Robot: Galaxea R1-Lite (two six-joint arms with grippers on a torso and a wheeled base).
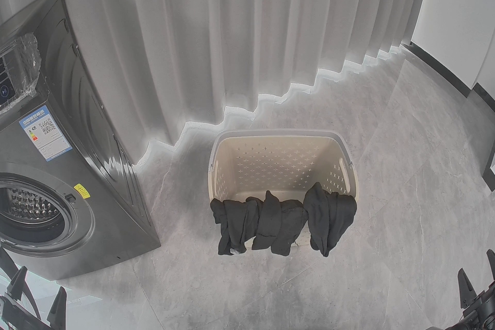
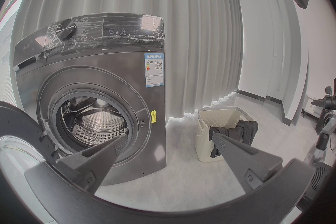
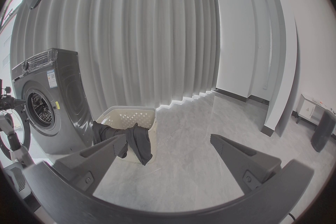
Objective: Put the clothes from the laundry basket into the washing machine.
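A cream laundry basket [image 1: 281,137] stands on the floor in the middle of the head view. Dark clothes [image 1: 281,223] hang over its near rim. The grey washing machine [image 1: 62,150] stands at the left with its round door swung open and the steel drum [image 2: 96,123] bare inside. My left gripper [image 2: 168,140] is open low in front of the machine, well short of the basket [image 2: 217,118]. My right gripper [image 3: 168,142] is open too, low at the right, apart from the basket [image 3: 131,118] and the clothes [image 3: 138,140].
A white pleated curtain [image 1: 232,21] hangs behind the basket and machine. Bare grey floor tiles [image 1: 402,150] spread to the right, up to a white wall with a dark skirting [image 1: 443,68]. The open machine door [image 2: 17,137] juts out beside my left gripper.
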